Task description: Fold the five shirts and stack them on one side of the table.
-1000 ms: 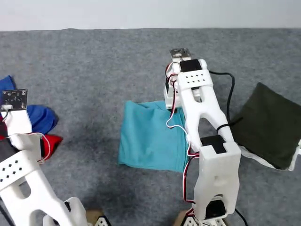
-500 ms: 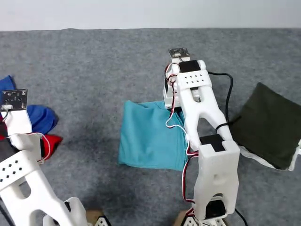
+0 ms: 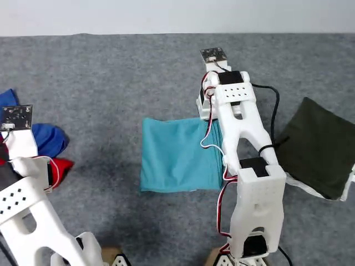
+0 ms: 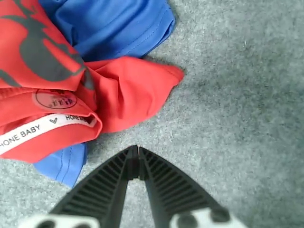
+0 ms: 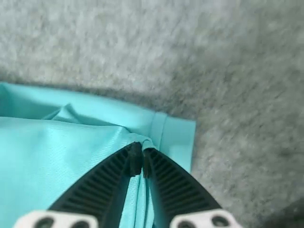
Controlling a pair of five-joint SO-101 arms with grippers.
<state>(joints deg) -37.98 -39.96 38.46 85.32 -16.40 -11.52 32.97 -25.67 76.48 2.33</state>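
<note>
Teal shirt (image 3: 175, 160) lies folded mid-worktop, nearly square, with the right hand (image 5: 139, 161) clamped on its far right corner and the dark shirt (image 3: 316, 147) beyond, toward the right edge. The right wrist view shows that pinch, which the arm hides from above. The left hand (image 4: 133, 164), closed on nothing, sits by the red shirt (image 4: 118, 95).

Teal shirt (image 3: 177, 160), grey table (image 3: 111, 83)

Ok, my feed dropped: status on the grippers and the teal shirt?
Right gripper shut on teal shirt, near its corner. Left gripper shut, empty, beside red shirt and blue shirt. Dark shirt off to the side, not blocking.
</note>
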